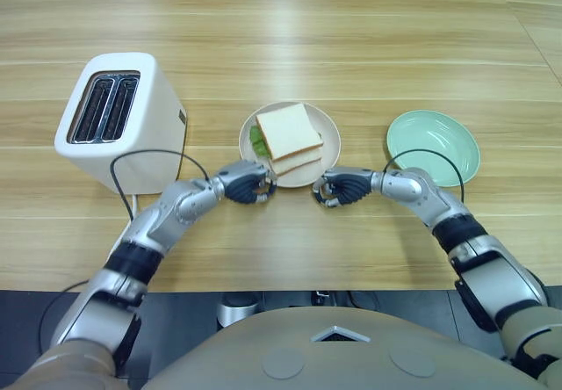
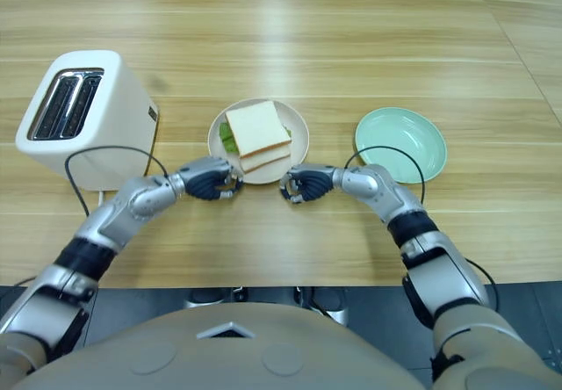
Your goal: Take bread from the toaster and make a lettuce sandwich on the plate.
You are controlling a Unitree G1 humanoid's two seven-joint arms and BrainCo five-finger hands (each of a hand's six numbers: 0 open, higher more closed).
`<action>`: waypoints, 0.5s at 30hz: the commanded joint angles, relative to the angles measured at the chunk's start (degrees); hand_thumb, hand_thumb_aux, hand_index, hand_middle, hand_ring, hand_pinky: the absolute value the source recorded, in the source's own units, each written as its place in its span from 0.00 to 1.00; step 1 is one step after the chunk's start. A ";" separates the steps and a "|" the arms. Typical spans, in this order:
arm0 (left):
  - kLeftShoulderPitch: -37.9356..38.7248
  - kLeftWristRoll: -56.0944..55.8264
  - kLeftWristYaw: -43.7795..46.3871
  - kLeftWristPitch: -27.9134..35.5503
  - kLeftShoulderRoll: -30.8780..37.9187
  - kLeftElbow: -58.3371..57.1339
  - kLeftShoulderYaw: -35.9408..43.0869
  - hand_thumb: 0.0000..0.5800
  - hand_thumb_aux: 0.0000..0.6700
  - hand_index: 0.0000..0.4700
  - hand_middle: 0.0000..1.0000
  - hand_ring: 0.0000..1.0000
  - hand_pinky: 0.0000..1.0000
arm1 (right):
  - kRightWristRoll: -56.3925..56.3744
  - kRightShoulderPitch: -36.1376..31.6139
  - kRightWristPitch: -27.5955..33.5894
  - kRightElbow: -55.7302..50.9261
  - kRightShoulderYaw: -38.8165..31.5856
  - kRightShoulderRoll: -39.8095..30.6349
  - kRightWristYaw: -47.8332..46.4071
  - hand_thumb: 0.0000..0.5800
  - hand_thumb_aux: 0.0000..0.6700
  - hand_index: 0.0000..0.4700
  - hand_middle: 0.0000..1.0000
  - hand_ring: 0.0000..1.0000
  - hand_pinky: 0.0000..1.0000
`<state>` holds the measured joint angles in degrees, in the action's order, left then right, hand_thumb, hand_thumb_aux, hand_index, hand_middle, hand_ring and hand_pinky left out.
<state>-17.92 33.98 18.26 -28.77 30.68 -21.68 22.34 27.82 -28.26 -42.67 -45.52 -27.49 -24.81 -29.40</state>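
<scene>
A white toaster stands at the left, both slots looking empty. On the beige plate lies a sandwich: two white bread slices stacked with green lettuce poking out on the left side. My left hand moves low over the table just below the plate's left edge, fingers curled and holding nothing. My right hand sits below the plate's right edge, also curled and holding nothing. Neither hand touches the sandwich.
A pale green bowl sits to the right of the plate, bare inside. Black cables loop over each forearm. The table's front edge runs just behind my arms, and broad wooden tabletop stretches beyond the plate.
</scene>
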 commanded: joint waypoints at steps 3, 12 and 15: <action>-8.01 2.70 -5.09 -2.88 -2.08 -15.83 2.13 1.00 1.00 0.98 1.00 1.00 1.00 | 5.22 -7.53 -0.20 -14.93 -1.74 2.59 9.60 1.00 1.00 0.98 1.00 1.00 1.00; -16.82 3.87 -12.28 -5.97 -5.65 -33.09 3.86 1.00 1.00 0.98 1.00 1.00 1.00 | 7.69 -14.74 3.08 -25.83 -1.50 4.65 20.36 1.00 1.00 0.98 1.00 1.00 1.00; -17.34 2.17 -13.54 -7.91 -5.35 -32.47 2.69 1.00 1.00 0.98 1.00 1.00 1.00 | 6.91 -15.19 2.84 -26.86 -0.56 5.08 22.86 1.00 1.00 0.98 1.00 1.00 1.00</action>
<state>-35.28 36.59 5.45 -35.58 24.86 -53.61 25.10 34.76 -42.80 -40.09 -71.41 -28.56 -20.03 -8.08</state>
